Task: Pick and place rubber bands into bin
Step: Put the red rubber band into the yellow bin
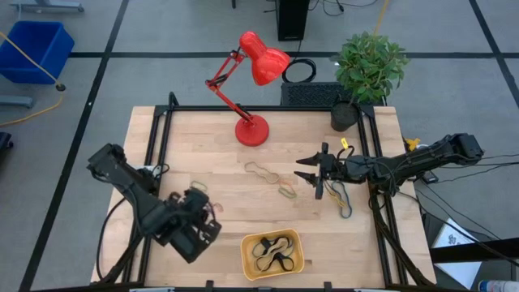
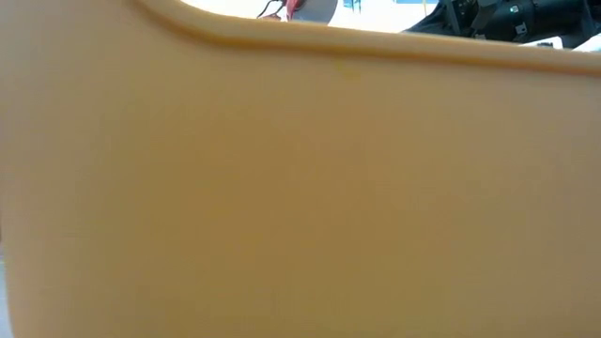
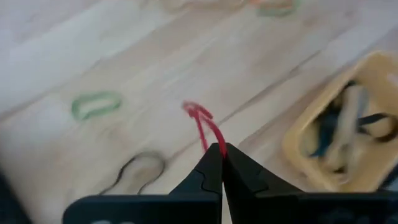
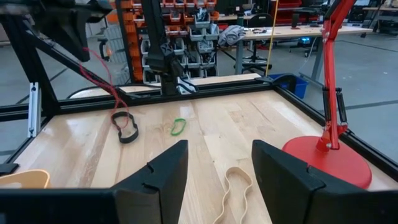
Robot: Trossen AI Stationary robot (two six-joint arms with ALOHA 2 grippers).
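Note:
My left gripper [image 1: 207, 212] [image 3: 221, 152] is shut on a thin red rubber band [image 3: 202, 121], above the table, left of the yellow tray [image 1: 246, 258]. The tray holds several black and tan bands [image 1: 272, 250]. In the right wrist view the red band [image 4: 102, 71] hangs below the left gripper [image 4: 81, 25]. My right gripper [image 1: 302, 169] [image 4: 217, 152] is open and empty above the table's middle right, with a tan band [image 4: 236, 186] lying on the wood below it. A green band [image 3: 96, 104] and a black band [image 3: 140, 168] lie flat near the left gripper. My left gripper pinches one end of the red band [image 3: 214, 142] between its two fingertips. The band trails away from the fingertips as a thin slack loop. In the right wrist view it hangs below the fingers, and whether its lower end [image 4: 118, 102] touches the table, I cannot tell.
A red desk lamp [image 1: 253, 97] stands at the table's far middle and a potted plant [image 1: 369, 69] at the far right corner. More bands lie on the wood: yellowish [image 1: 288, 192] and dark [image 1: 340, 199]. The tray's wall [image 2: 300, 188] fills the low view.

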